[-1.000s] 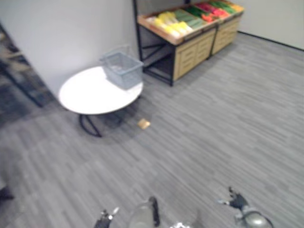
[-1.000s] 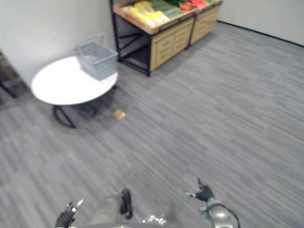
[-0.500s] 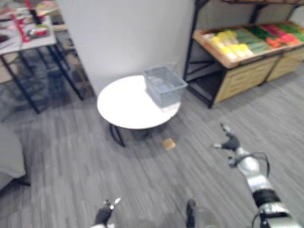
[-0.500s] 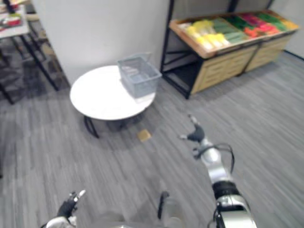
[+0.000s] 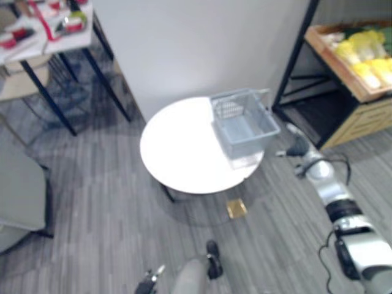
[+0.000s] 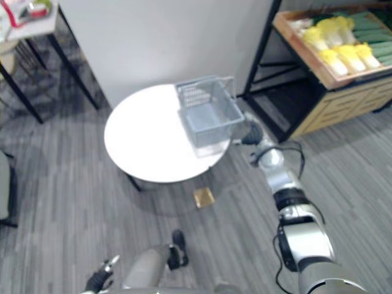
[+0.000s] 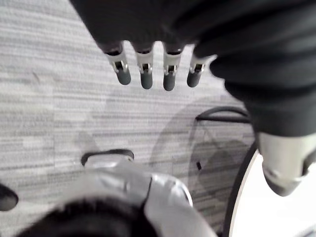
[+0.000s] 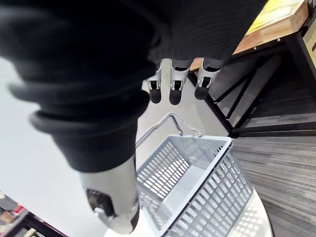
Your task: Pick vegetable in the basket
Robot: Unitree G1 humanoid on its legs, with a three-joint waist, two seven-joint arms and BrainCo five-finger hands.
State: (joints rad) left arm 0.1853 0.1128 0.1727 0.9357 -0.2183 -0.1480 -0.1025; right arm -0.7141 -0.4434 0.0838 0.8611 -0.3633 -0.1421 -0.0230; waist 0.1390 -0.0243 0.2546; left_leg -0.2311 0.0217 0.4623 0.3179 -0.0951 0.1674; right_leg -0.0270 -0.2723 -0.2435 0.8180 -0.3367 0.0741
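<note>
The vegetables [image 6: 340,46] you are after lie in yellow and green rows on the wooden produce stand [image 6: 352,101], at 2 o'clock in the head views and well apart from both hands. The grey slotted basket [image 6: 208,116] stands upright at the 2 o'clock edge of the round white tabletop [image 6: 144,147], its wire handle raised on the far side. In the right wrist view you can look down into it and see its slotted walls and bottom.

Your right hand [image 6: 251,131] is stretched out at 4 o'clock of the basket, just beside its near wall. Its fingers [image 8: 173,86] are straight and relaxed, the thumb [image 8: 116,207] set apart, and nothing is held. The fingertips hang above the handle with a gap showing between them.

Your left hand [image 5: 149,285] is low at 7 o'clock in the head views, over the grey plank floor [image 5: 92,233]. Its fingers [image 7: 143,74] point straight down at the floor, its thumb [image 7: 281,170] is spread to one side, and it holds nothing.

1 tan square [image 5: 236,209] lies flat on the floor at 5 o'clock of the tabletop, just past its edge. A second table [image 5: 43,37] with red items on it stands at 11 o'clock.
</note>
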